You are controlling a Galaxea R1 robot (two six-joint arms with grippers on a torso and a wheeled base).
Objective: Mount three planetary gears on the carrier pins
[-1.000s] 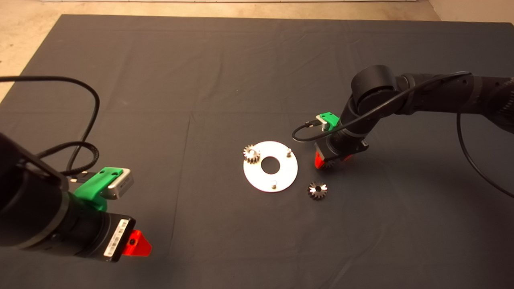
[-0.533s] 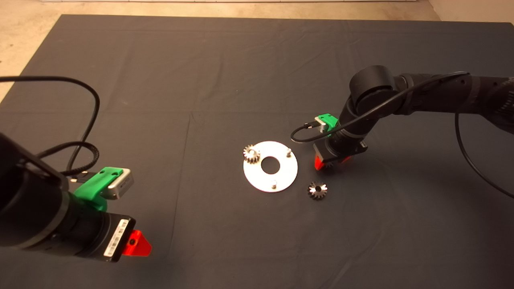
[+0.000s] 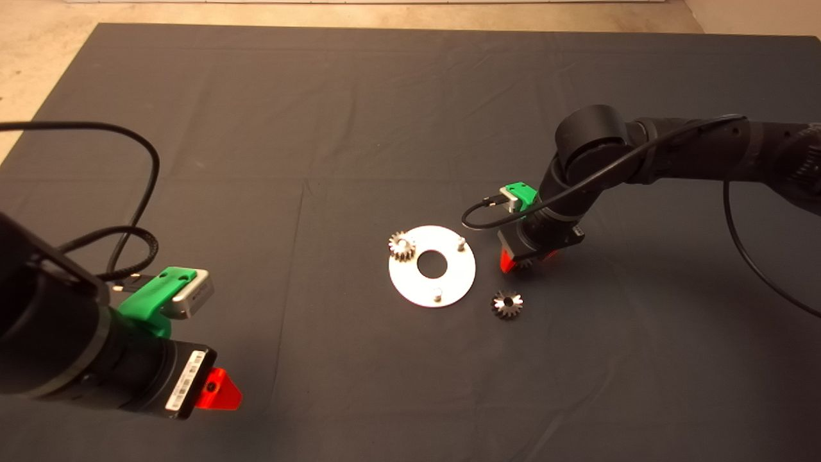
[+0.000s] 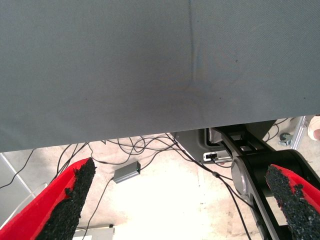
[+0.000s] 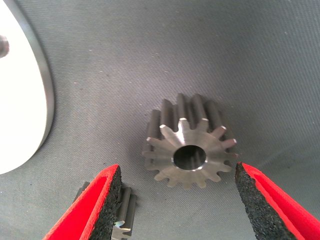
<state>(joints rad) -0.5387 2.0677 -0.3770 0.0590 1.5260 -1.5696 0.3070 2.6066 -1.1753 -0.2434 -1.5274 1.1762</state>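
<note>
One planetary gear (image 3: 402, 246) already sits on the pin at the left edge of the carrier disc (image 3: 449, 282), so the second fitting is the step I judge to be in hand. My right gripper (image 3: 516, 260) is low over the mat (image 3: 321, 128), just right of the disc, with its fingers (image 5: 97, 205) part open and holding nothing. Between the pads lies a loose gear (image 5: 189, 147), flat on its face with the bore up and clear of both pads. The third gear (image 3: 507, 304) lies on the mat just off the disc's near right edge. Two carrier pins stand bare: the far right one (image 3: 460, 244) and the near one (image 3: 437, 296). Next I need to drop a little, centre the gear, close on its teeth and carry it level to the far right pin (the closer of the two). From above my wrist hides the gear I am about to take, and in the wrist view the disc is cut off at the edge. My left gripper (image 3: 215, 388) waits at the near left, open and empty.
</note>
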